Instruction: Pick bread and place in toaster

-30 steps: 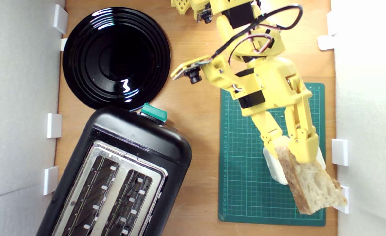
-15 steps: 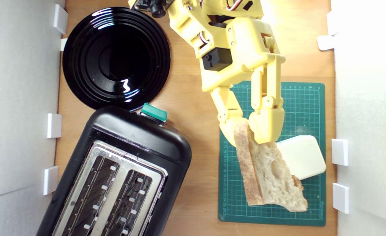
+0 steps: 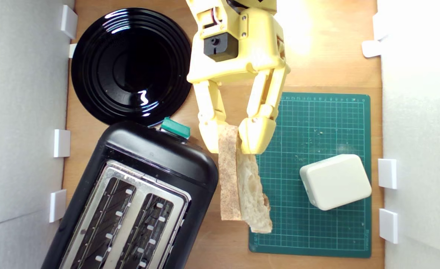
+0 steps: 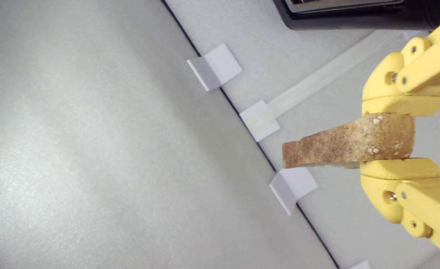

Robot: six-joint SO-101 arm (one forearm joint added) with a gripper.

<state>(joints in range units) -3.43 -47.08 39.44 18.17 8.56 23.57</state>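
Note:
The bread (image 3: 242, 186), a half-slice with tan crust and pale holey crumb, hangs edge-on in the air between the toaster and the green mat. My yellow gripper (image 3: 231, 141) is shut on its upper end, one finger on each face. In the wrist view the crust of the bread (image 4: 348, 144) shows clamped in the gripper (image 4: 401, 140). The black toaster (image 3: 137, 198), with its silver top, two long slots and green lever knob (image 3: 175, 128), lies at the exterior view's lower left, just left of the bread. A corner of the toaster (image 4: 354, 15) shows in the wrist view.
A glossy black plate (image 3: 132, 65) sits at the exterior view's upper left, touching the toaster's end. A white rounded block (image 3: 335, 181) rests on the green cutting mat (image 3: 317, 123) at the right. White foam walls (image 3: 22, 112) with small white brackets (image 3: 61, 143) flank the wooden table.
The arm has swung toward the exterior view's left, carrying the bread off the white block and across the mat to beside the toaster. The slice has turned edge-on. The white block is uncovered.

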